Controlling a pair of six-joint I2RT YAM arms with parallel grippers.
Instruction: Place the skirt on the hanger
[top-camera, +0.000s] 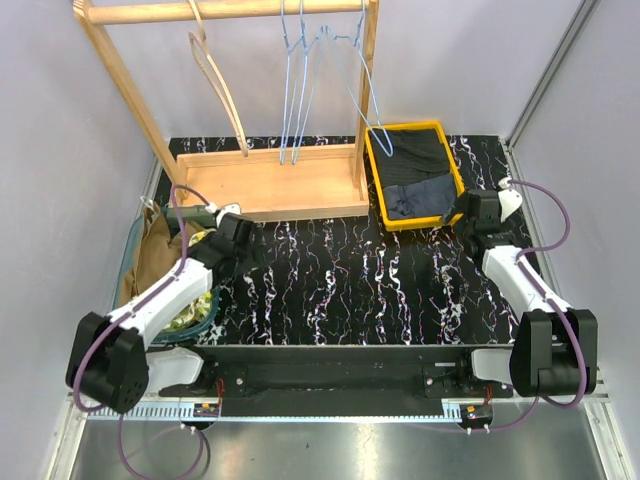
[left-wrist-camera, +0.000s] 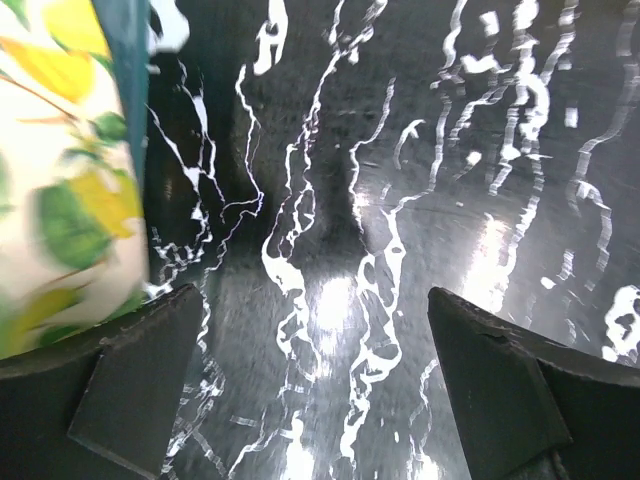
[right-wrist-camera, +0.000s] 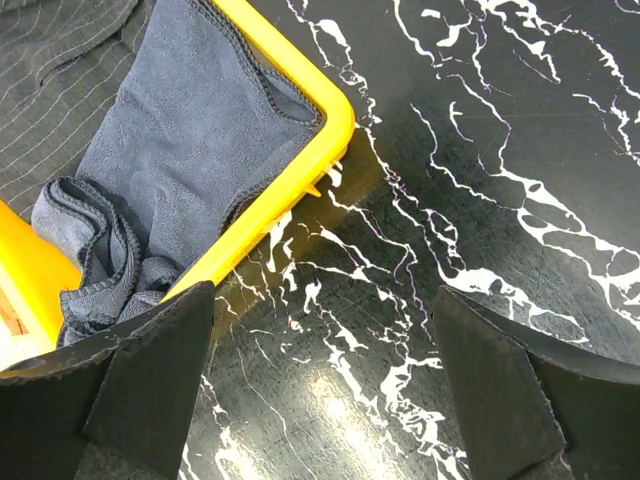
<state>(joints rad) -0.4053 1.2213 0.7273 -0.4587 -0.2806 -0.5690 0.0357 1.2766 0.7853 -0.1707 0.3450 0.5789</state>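
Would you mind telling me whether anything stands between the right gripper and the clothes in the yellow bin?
Only the rim of the yellow bin: the open right gripper sits outside its corner, with the grey cloth inside. Nothing else visible intervenes.

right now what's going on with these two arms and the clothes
Nothing has been picked up yet. Both pincers are open and empty. The right pincer hovers over the table just off the near corner of the yellow bin, which holds the dark clothes. The left pincer hangs over bare tabletop beside some floral cloth. The hangers on the wooden rack have nothing on them.
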